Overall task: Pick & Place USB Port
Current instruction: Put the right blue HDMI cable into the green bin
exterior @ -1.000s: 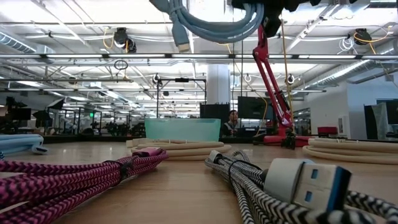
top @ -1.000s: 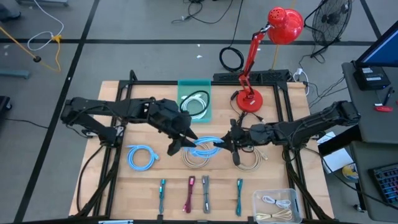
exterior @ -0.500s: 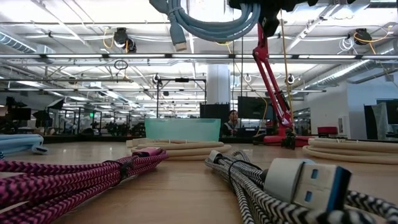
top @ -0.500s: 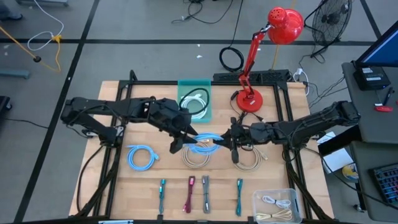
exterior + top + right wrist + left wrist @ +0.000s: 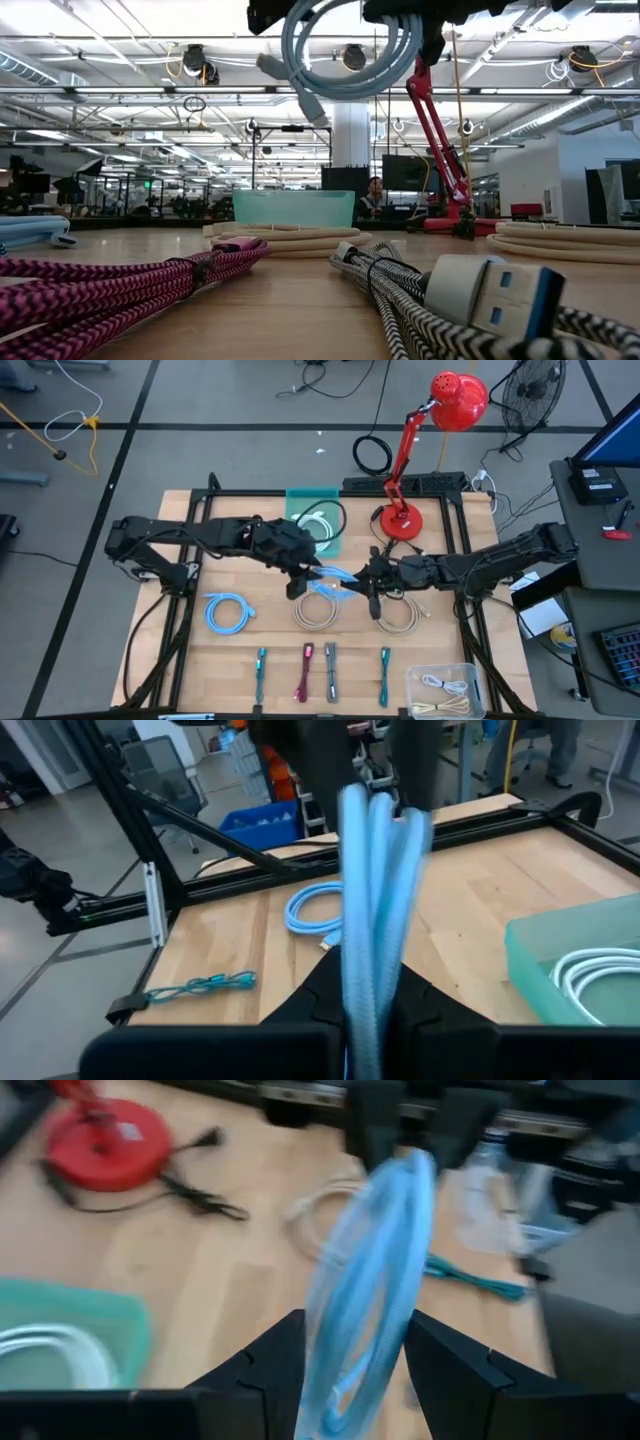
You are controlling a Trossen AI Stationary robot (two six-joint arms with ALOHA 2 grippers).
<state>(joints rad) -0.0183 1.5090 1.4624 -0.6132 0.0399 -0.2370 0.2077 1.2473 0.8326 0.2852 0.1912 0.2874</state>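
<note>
A light blue coiled USB cable [image 5: 335, 582] hangs in the air over the middle of the table, between my two grippers. My left gripper [image 5: 308, 578] comes at it from the table's left, and the coil [image 5: 375, 1280] stands between its two fingers. My right gripper [image 5: 366, 586] comes from the table's right and is shut on the coil [image 5: 375, 900]. In the low view the coil [image 5: 340, 50] shows as an upright loop high above the table, with a plug end [image 5: 312, 100] dangling. My left gripper has the coil's bundled strands [image 5: 345, 1380] between its two fingers, coming from the table's left and slanting down. The coil stands on edge in the gap, lifted clear of the table. My right gripper pinches the coil's strands [image 5: 368, 955] on the coil's right side between its two fingers, coming about level from the table's right. The strands rise upright past the fingers, and the coil is clear of the table.
A teal bin [image 5: 296, 538] with a white cable stands at the back. Another blue coil [image 5: 228, 610] and two beige coils [image 5: 318, 612] [image 5: 400, 615] lie below. Several bundled cables [image 5: 305, 672] line the near edge beside a clear box [image 5: 445, 690]. A red lamp [image 5: 400, 520] stands at the back right.
My left gripper has gone toward the table's back and a little lower, and turned somewhat. The blue coil between them has turned from a low-hanging loop into a more upright ring, and its plug end has swung toward the right.
</note>
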